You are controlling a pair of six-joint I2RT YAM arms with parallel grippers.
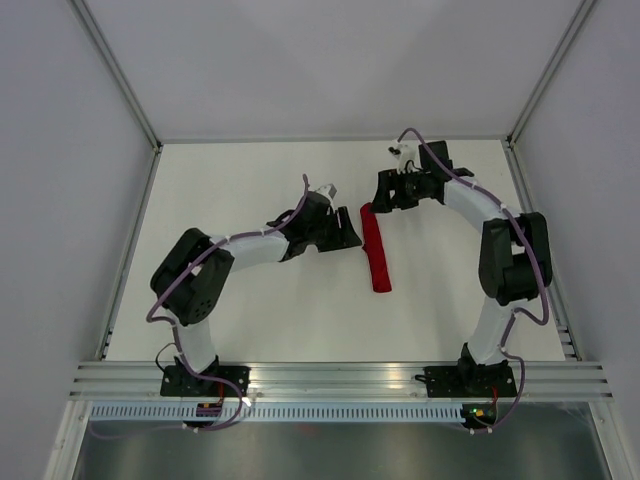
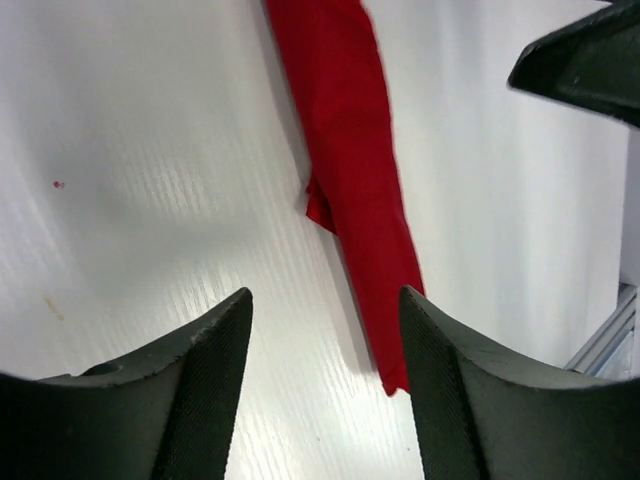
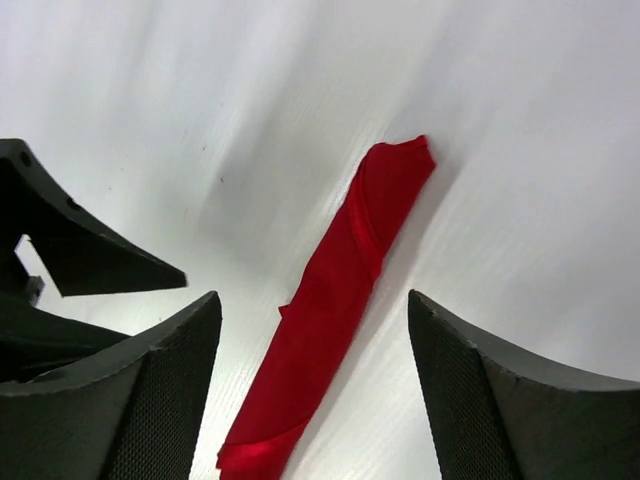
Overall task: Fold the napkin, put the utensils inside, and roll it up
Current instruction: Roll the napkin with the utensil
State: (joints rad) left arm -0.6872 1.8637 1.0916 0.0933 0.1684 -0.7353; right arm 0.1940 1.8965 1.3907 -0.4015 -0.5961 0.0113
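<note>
While both arms lean in over the middle of the desk (image 1: 250, 320), neither one is actually gripping anything right now.

Left side first: the left fingers (image 2: 200, 400) are spread well apart and released, with mostly bare white desk showing in the gap. In the left wrist view, one end of the napkin (image 1: 376, 250) comes down right by the inner edge of one finger. I honestly can't tell if it brushes that finger or just lies under it.

The napkin itself is rolled into a long, narrow red bundle with a little flap poking out of one side about halfway along. It lies flat on the desk, a bit right of centre. It runs from the far edge toward the near edge on a slight slant, with its near end further right. From above, the left fingers sit just beside its far half.

Over on the right, the right fingers (image 3: 480, 400) are wide open too, fully let go. They hang over the far end of the roll, and the right wrist view shows the bundle on the desk between them, with daylight on both sides.
</note>
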